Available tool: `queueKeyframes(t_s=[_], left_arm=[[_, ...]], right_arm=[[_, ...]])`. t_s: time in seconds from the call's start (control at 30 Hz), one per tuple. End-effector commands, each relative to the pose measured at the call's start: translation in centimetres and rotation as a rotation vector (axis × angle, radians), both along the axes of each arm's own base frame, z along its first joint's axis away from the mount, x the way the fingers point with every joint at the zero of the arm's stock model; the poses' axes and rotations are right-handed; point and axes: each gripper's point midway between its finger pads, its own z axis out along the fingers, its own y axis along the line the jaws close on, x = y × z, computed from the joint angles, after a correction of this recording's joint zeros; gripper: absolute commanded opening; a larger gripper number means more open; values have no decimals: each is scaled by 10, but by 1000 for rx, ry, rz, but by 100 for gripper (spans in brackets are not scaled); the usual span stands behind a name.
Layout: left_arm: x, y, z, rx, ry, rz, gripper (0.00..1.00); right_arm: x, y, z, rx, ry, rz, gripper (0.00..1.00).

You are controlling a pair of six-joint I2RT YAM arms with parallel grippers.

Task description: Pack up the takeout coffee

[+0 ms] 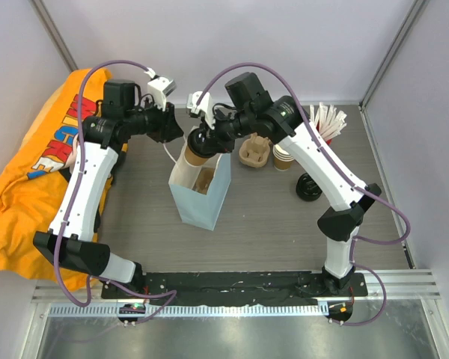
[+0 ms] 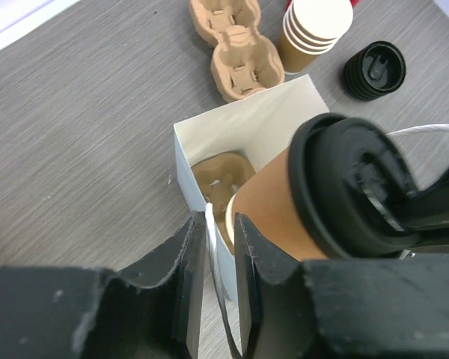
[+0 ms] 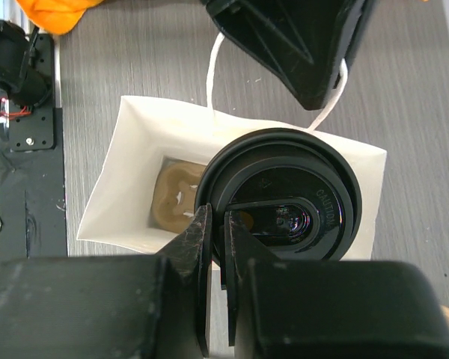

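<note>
Right jaws pinch the coffee cup (image 1: 194, 156) by its lid at the open bag (image 1: 203, 206) mouth; left jaws pinch its handle (image 3: 209, 75). Lowering it inside remains.

We see a grey wood-grain surface (image 1: 269, 224) enclosed by plain, pale walls (image 1: 209, 45) at the back and sides; thin metal posts (image 1: 389, 54) rise at the rear corners; an orange printed cloth (image 1: 15, 202) is heaped at the left edge; a ribbed metal rail (image 1: 239, 309) runs along the near edge; the light is soft and even.
</note>
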Motion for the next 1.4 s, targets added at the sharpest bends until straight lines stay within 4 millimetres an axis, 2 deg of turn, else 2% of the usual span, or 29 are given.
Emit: queueKeyframes(t_s=[0.0,0.23,0.63,0.8,1.37], left_arm=[[-1,-7,22,-54,-31,-31,24],[-6,-14,30,-91,-24,-64,15],[-15,-22,35,-139,1,-105,11],[-18,-25,37,-159,11,-119,9],[-19,-29,41,-183,11,-133,5]], right_arm=[[1,4,-6,-23,-14,18,1],[3,8,-38,-90,39,28,1],[4,12,-59,-132,80,32,1],[0,15,-75,-151,132,38,1],[3,23,-89,-150,191,11,1]])
